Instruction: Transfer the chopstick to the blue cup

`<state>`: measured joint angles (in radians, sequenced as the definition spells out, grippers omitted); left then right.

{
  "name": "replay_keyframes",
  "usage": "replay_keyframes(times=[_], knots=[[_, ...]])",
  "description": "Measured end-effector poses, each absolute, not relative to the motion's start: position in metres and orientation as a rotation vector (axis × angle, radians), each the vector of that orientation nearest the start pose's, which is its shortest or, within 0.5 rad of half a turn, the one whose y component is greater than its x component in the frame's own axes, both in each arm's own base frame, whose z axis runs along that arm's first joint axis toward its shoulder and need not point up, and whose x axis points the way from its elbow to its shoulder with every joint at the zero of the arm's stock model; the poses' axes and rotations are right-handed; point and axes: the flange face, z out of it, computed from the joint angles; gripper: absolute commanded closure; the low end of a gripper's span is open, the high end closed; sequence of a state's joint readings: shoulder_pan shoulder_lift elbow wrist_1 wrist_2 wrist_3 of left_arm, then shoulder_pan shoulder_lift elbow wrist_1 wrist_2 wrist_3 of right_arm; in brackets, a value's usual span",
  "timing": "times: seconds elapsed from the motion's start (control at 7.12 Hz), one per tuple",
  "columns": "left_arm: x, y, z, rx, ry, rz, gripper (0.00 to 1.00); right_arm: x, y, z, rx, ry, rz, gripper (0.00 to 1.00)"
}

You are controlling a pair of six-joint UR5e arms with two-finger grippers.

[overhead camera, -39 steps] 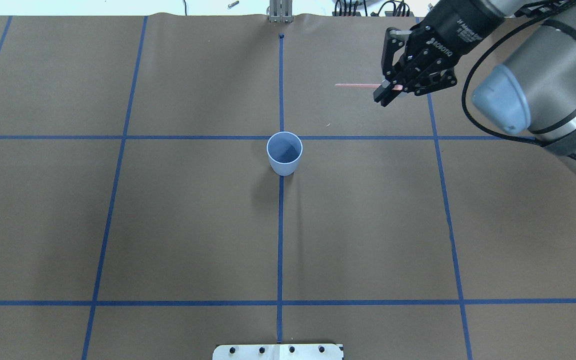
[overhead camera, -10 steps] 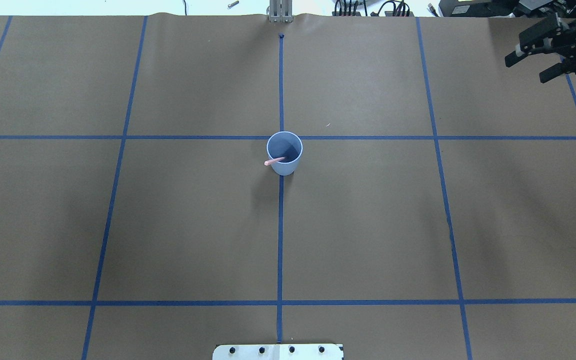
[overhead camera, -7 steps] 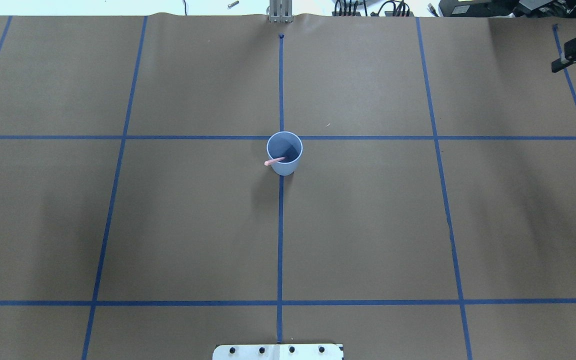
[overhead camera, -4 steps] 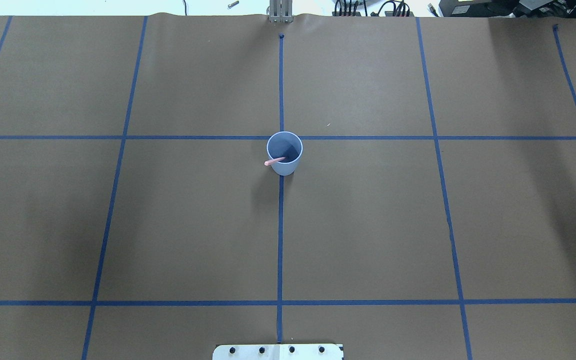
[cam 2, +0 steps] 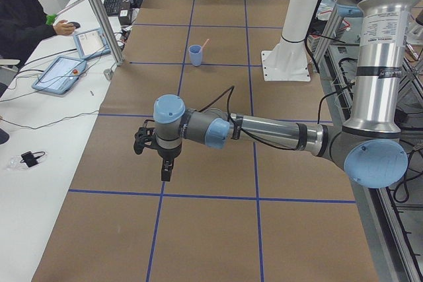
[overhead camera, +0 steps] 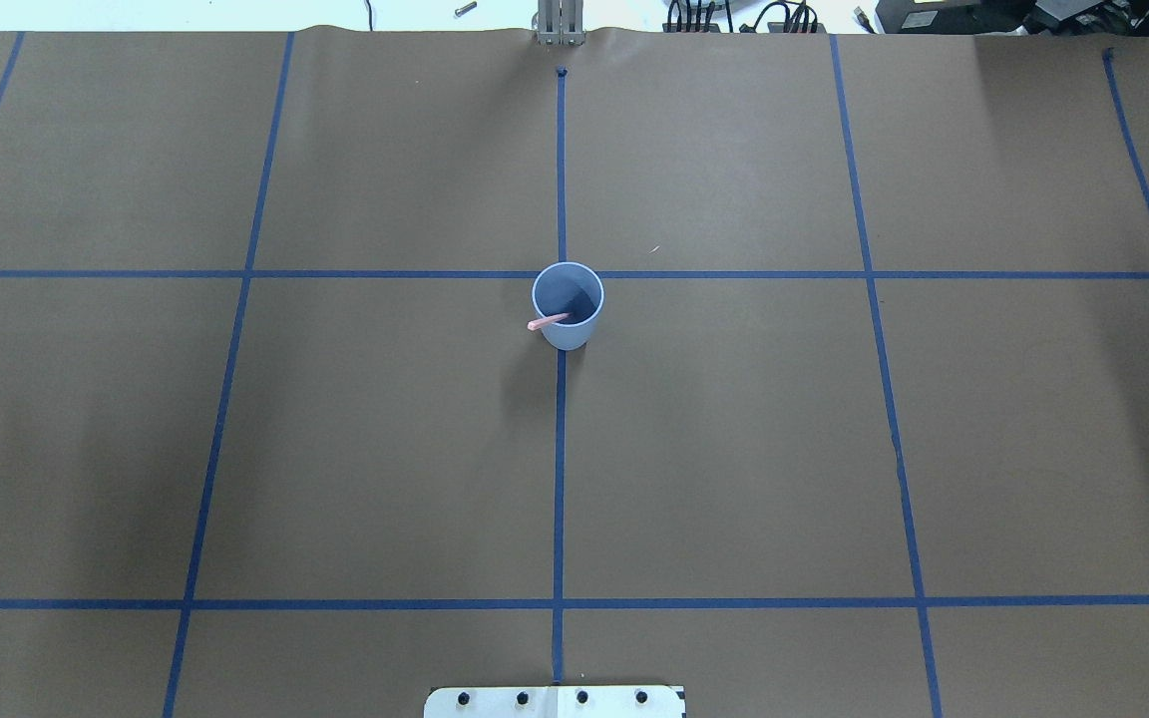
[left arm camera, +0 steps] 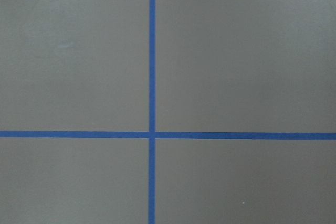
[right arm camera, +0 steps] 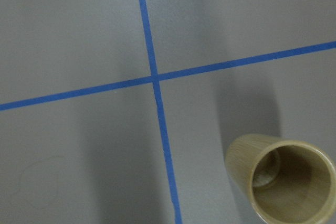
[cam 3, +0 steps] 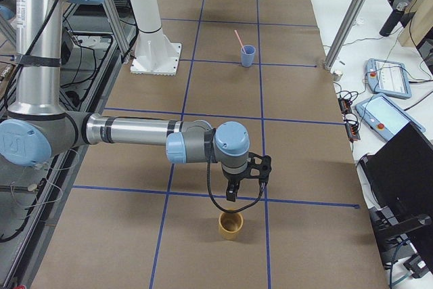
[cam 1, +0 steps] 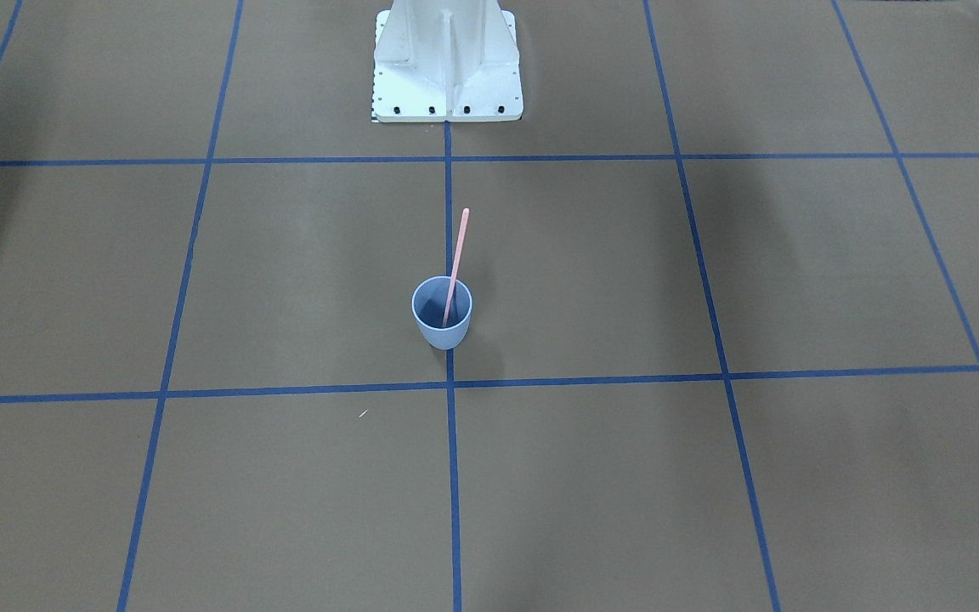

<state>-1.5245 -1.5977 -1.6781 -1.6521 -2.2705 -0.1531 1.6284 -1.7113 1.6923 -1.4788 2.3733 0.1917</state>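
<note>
Chopstick [cam 1: 456,259] leaning in blue cup [cam 1: 442,337]; tan cup [cam 3: 230,225] well apart, near right gripper [cam 3: 232,193].

— Bright enough?
— Evenly lit from above. Soft, wide shadows lie across the worktop [overhead camera: 734,449]; the blue cup [overhead camera: 571,339] throws a faint one right beside it.
— The wrist cameras?
— Greyer, washed out, slightly soft.

Pink chopstick [cam 1: 456,259], pale blue cup [cam 1: 442,338]

Blue cup [overhead camera: 568,307] upright on centre tape line; chopstick [overhead camera: 548,322] inside, leaning over left rim.
</note>
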Motion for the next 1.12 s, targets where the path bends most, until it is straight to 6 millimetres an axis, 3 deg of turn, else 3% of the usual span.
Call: replay_keyframes(times=[0.28, 0.7, 1.12], knots=[[-0.063, -0.511, 0.596, 0.112, 0.707, -0.024, 0.01, 0.097, -0.411, 0.667, -0.025, -0.774, 0.184, 0.00], [-0.065, -0.511, 0.602, 0.098, 0.707, -0.029, 0.01, 0.097, -0.427, 0.626, -0.100, -0.688, 0.177, 0.00], [-0.065, -0.510, 0.602, 0.099, 0.708, -0.027, 0.01, 0.098, -0.428, 0.622, -0.123, -0.669, 0.179, 0.00]])
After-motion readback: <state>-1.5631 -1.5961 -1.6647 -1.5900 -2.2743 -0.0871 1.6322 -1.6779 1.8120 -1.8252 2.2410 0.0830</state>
